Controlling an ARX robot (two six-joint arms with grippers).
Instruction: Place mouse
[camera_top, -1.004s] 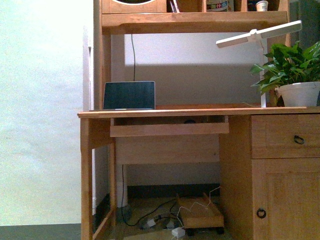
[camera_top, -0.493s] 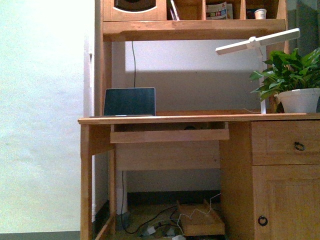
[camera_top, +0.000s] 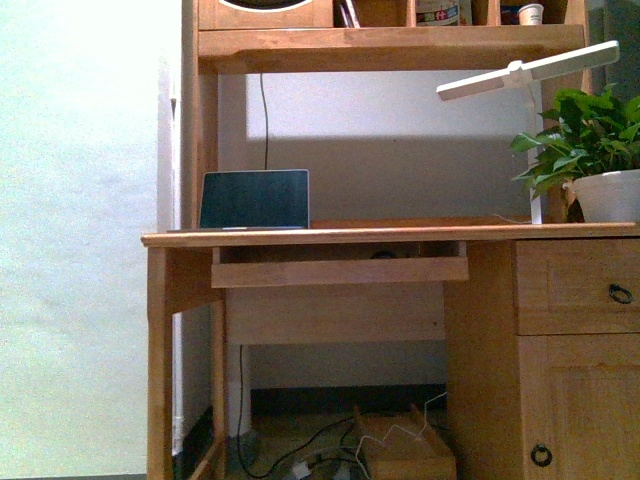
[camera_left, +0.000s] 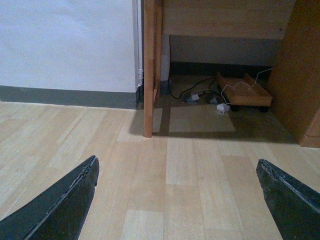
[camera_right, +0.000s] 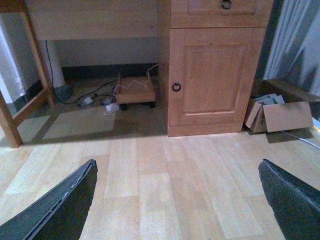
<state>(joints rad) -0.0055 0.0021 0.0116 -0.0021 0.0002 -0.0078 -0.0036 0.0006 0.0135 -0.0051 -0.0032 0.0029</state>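
The mouse (camera_top: 383, 254) is showing only as a small dark rounded shape, too small for me to be sure of. It is sitting on the pull-out tray (camera_top: 340, 271) just under the top of the wooden desk (camera_top: 300, 236). It is well apart from both of my grippers, and neither wrist camera is picking it up.

On the desk top, a laptop (camera_top: 254, 199) is standing open with a dark screen. Far along the desk top from the laptop, a white lamp (camera_top: 527, 70) is reaching over a leafy plant (camera_top: 585, 135) in a white pot (camera_top: 608, 195). Under the plant, a drawer (camera_top: 575, 287) is showing a dark ring handle.

My left gripper (camera_left: 176, 161) is hanging spread wide with nothing between its two dark fingers (camera_left: 60, 205). It is pointing down at the pale wooden floor (camera_left: 190, 190). Ahead of it, a desk leg (camera_left: 148, 75) is standing on the floor. Beyond the leg, a low wooden trolley (camera_left: 244, 90) and loose cables (camera_left: 195, 92) are lying under the desk.

My right gripper (camera_right: 177, 162) is also gaping wide and holding nothing, its fingers (camera_right: 55, 210) dark. Ahead of it, a cabinet door (camera_right: 212, 80) is showing a ring pull. Off to one side of that door, a cardboard box (camera_right: 282, 117) is lying on the floor, near a grey curtain (camera_right: 295, 40).
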